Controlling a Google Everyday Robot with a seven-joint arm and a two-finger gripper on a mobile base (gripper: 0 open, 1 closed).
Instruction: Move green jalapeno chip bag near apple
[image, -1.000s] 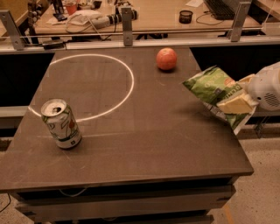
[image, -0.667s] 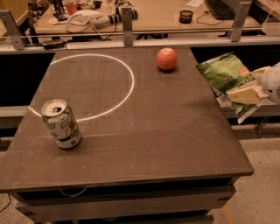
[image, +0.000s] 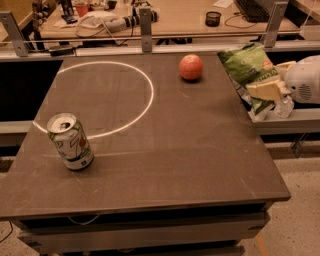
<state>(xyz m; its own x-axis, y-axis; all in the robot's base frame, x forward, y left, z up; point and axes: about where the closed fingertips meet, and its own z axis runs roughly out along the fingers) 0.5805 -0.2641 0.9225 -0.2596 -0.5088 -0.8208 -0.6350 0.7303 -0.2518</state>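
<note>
The green jalapeno chip bag (image: 248, 70) is held in the air at the table's far right edge, tilted, its top end near the back rail. My gripper (image: 267, 90) comes in from the right and is shut on the bag's lower part. The reddish-orange apple (image: 191, 67) sits on the dark table (image: 165, 150) near the back edge, a short gap to the left of the bag.
A white-and-green soda can (image: 70, 141) stands at the front left of the table, beside a white circle line (image: 150, 95). A metal rail (image: 145, 45) and a cluttered desk run behind the table. The floor lies to the right.
My gripper has carried the chip bag back and upward along the right edge, bringing it closer to the apple. The apple and the can have not moved.
</note>
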